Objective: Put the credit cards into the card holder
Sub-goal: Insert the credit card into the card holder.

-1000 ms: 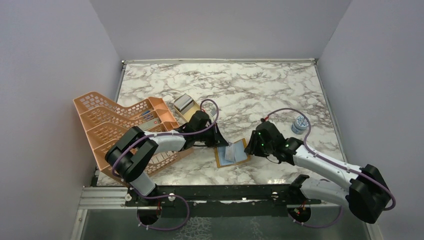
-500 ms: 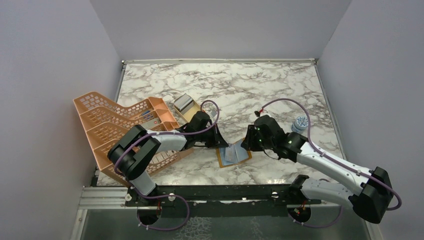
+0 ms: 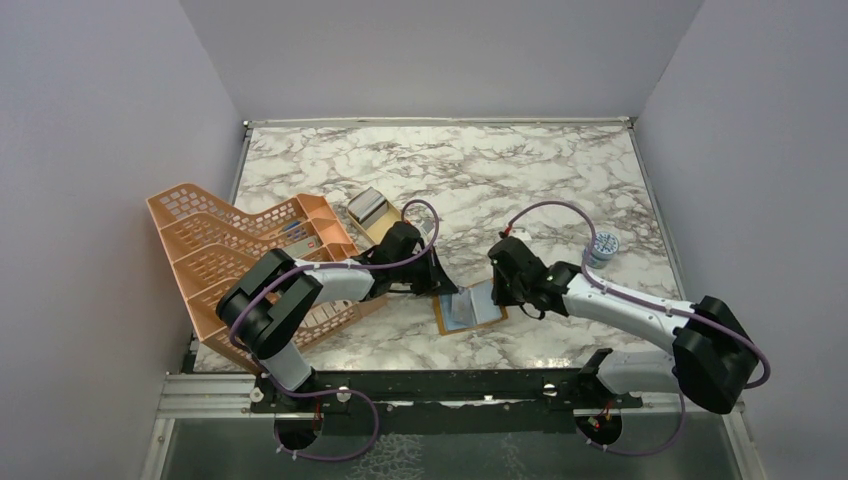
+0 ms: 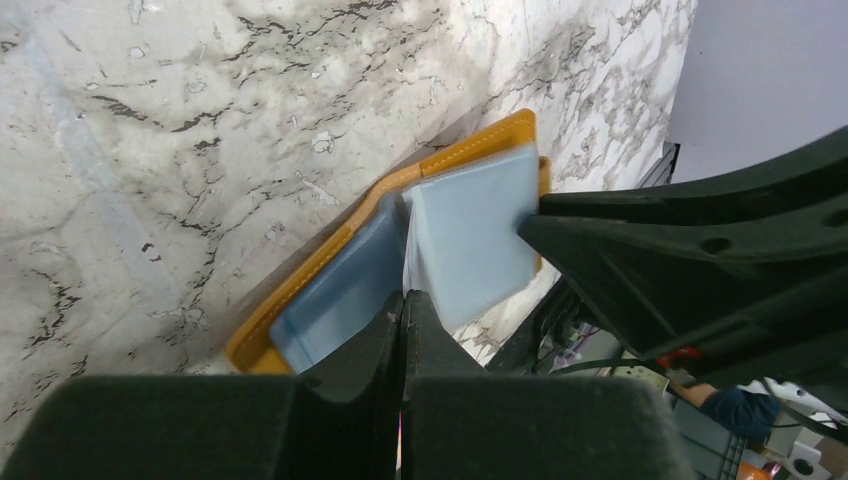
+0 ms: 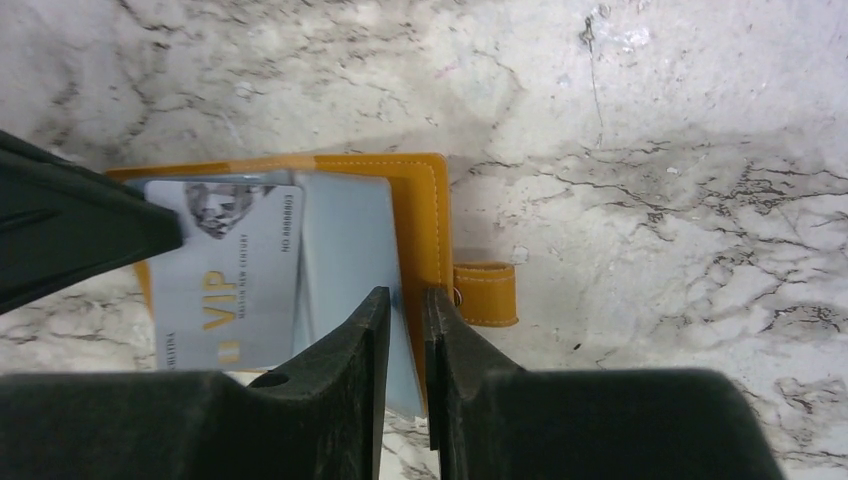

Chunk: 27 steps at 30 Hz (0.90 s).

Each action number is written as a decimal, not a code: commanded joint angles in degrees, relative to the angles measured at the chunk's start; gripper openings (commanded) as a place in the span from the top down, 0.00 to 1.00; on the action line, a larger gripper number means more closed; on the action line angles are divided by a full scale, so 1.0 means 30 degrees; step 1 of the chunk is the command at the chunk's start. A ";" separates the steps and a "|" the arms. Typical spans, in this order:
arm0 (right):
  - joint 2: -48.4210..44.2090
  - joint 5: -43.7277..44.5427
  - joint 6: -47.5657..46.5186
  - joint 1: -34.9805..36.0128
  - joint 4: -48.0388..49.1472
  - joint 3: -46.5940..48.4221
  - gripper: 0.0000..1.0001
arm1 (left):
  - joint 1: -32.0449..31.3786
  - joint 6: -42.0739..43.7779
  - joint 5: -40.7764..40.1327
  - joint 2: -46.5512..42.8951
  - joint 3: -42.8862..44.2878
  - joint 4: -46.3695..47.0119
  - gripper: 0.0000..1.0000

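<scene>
Left gripper [image 4: 403,300]: clenched tight, tips at the fold of the open mustard-orange leather-like folding wallet [image 4: 470,150].
Right gripper [image 5: 405,300]: jaws a sliver apart astride its grey-blue pocket edge; grip impossible to tell.
Silvery "VIP" card [image 5: 235,280]: held in the left gripper's tips over the wallet's lining.
Wallet's place: toward 6 o'clock on the glossy white-grey marble table [image 3: 480,170].
Room: plain lilac walls [image 3: 440,50].
9 o'clock edge: peach lattice plastic rack [image 3: 215,240].

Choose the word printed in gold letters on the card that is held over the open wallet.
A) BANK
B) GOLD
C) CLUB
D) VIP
D: in the right wrist view the card, held over the grey inside of the wallet, shows the gold letters VIP.
</scene>
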 commanded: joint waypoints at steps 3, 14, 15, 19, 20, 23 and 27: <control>0.0271 0.0817 0.0623 0.0017 0.1428 -0.1677 0.83 | -0.0138 -0.0574 0.0202 0.0034 0.0211 0.0928 1.00; -0.0653 -0.0332 0.1917 0.0041 0.2245 -0.3558 0.84 | -0.0431 -0.1693 0.0743 0.0500 0.0069 0.2483 1.00; -0.0779 -0.0331 0.1968 0.0044 0.2253 -0.3620 0.84 | -0.0475 -0.1700 0.0776 0.0574 0.0127 0.2544 1.00; -0.1025 -0.0305 0.2014 0.0048 0.2141 -0.3564 0.85 | -0.0522 -0.1767 0.0774 0.0985 0.0161 0.2576 1.00; -0.1053 -0.0317 0.2019 0.0041 0.2115 -0.3566 0.85 | -0.0523 -0.1765 0.0758 0.1060 0.0161 0.2585 1.00; -0.1112 -0.0330 0.2044 0.0061 0.2024 -0.3534 0.85 | -0.0523 -0.1637 0.0627 0.1070 0.0086 0.2556 1.00; -0.1143 -0.0348 0.2075 0.0040 0.2046 -0.3584 0.85 | -0.0538 -0.1740 0.0305 0.1568 -0.0250 0.2552 1.00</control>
